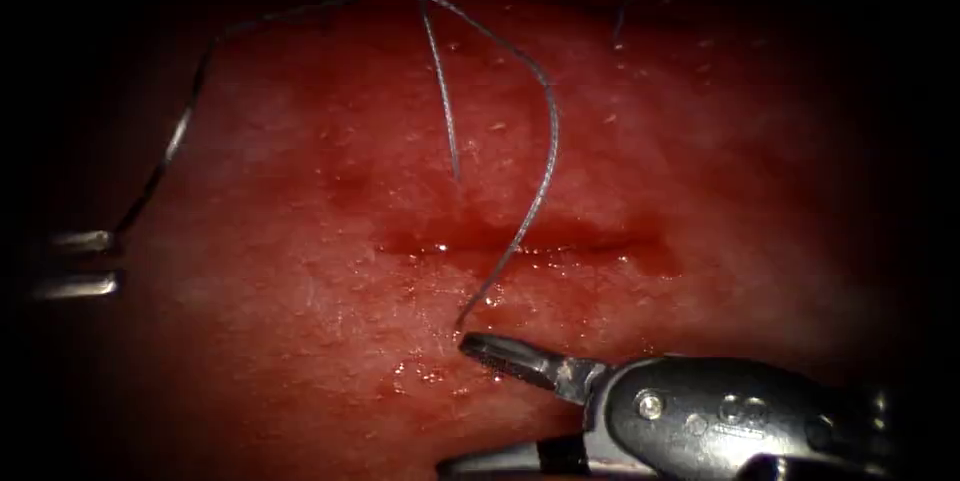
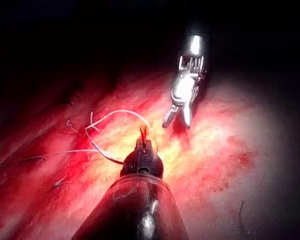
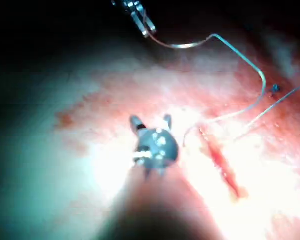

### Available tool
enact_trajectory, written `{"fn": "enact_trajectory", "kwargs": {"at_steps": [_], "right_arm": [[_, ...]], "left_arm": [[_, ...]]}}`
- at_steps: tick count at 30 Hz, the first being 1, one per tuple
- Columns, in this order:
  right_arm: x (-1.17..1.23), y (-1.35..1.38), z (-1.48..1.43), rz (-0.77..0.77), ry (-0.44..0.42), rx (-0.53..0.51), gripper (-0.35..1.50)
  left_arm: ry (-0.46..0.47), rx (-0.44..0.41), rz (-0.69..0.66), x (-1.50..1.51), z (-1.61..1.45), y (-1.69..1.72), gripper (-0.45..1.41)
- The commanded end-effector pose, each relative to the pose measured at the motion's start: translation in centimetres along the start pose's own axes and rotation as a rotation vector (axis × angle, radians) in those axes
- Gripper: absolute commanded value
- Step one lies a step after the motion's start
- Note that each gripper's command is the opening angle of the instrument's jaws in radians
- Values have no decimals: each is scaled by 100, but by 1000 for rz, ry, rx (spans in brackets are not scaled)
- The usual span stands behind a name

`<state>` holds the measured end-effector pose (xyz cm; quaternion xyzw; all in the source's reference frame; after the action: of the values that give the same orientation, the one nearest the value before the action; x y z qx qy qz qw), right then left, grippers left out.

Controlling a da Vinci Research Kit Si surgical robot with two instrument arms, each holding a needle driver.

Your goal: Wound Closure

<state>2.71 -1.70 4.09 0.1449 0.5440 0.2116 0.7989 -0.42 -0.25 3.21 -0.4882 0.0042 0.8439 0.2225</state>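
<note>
Needle [image 1: 178,141]: we read the stiffer, gently curved stretch at the far left of the endoscope view as the needle. It hangs clear of the tissue [image 1: 300,291], well to the left of the cut [image 1: 560,241]. One end sits in the left tool [image 1: 110,261]. The other end meets the thread [image 1: 545,141] at a kink higher up. The right wrist view [image 3: 182,46] and the left wrist view [image 2: 120,111] show the same arc.

Left tool: the fingers are closed on the needle near its end, at the picture's left edge. The right wrist view shows the same hold [image 3: 146,31]. In its own wrist view [image 2: 143,135] the tip is narrow and stained red.

Thread: from the kink it runs across the top of the tissue. It then sweeps down in a long curve, crosses the cut and ends just below it. We cannot tell whether that end enters the tissue. A second strand [image 1: 440,91] only crosses the thread at the top and drops to a point above the cut. A short loose end of thread [image 1: 640,1] lies apart at the upper right.

Right tool [image 1: 455,403]: the fingers are spread wide and hold nothing. The upper finger's tip is just beside the lower end of the thread, and we cannot tell if they touch. The spread also shows in the left wrist view [image 2: 176,124] and in its own view [image 3: 151,120].

Cut: a dark horizontal slit, wet with red fluid [image 1: 650,261].
</note>
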Motion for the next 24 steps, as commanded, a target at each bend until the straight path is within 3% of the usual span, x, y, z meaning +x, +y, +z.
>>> {"fn": "enact_trajectory", "kwargs": {"at_steps": [1, 4, 5, 8, 12, 14, 17, 18, 24], "right_arm": [[-15, 6, 8, -2, -3, -7, 111], [-33, 15, 13, -20, -39, -15, 94], [-53, 21, 19, 43, -79, -29, 86], [-66, 28, 24, 97, -80, -39, 79], [-68, 39, 33, 121, -83, -56, 86], [-66, 42, 40, 130, -83, -64, 79], [-63, 43, 51, 169, -75, -76, 11], [-63, 43, 52, 187, -74, -83, -35], [-61, 40, 42, 189, -76, -95, -35]], "left_arm": [[0, 7, 0, -2, 7, -1, -45], [-9, 22, -2, -6, 6, -5, -45], [-17, 38, 1, -9, 6, -6, -45], [-19, 43, -1, -11, 8, -5, -45], [-16, 41, -1, -11, 12, -1, -45], [-12, 35, -1, -12, 15, 2, -45], [-5, 25, 0, -11, 21, 5, -45], [-2, 21, 1, -12, 21, 6, -45], [-1, 20, 2, -13, 20, 6, -45]]}}
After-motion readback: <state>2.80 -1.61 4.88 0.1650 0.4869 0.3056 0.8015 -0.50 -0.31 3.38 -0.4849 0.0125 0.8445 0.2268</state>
